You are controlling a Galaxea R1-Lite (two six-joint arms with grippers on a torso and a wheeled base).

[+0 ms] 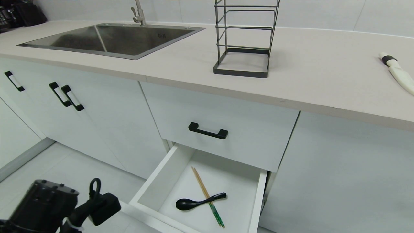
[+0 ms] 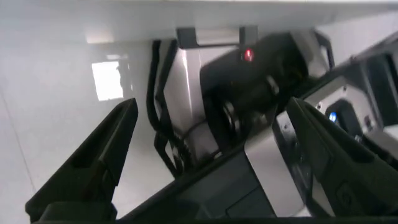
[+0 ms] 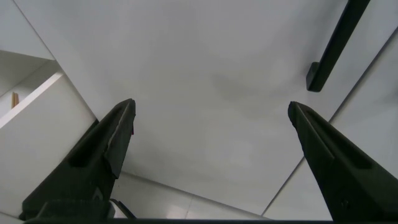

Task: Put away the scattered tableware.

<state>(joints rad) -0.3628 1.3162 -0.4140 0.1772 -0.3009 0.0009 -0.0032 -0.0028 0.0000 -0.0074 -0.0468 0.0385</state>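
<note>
Now, head view: glossy black spoon [image 1: 194, 203] lying across wooden green-tipped chopsticks [image 1: 207, 195] in open white drawer [image 1: 262, 191], well right of left arm [image 1: 45, 204]; white black-banded knife [image 1: 396, 71] on beige countertop [image 1: 323, 81]. Left wrist view: left claw [image 2: 211, 118] released, empty. Right wrist view: right claw [image 3: 211, 118] released, empty, facing white cabinet door [image 3: 205, 74], drawer corner near it.

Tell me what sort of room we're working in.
A kitchen, most likely: stainless steel sink in a pale countertop, and an open white drawer holding a black spoon and wooden chopsticks.
</note>
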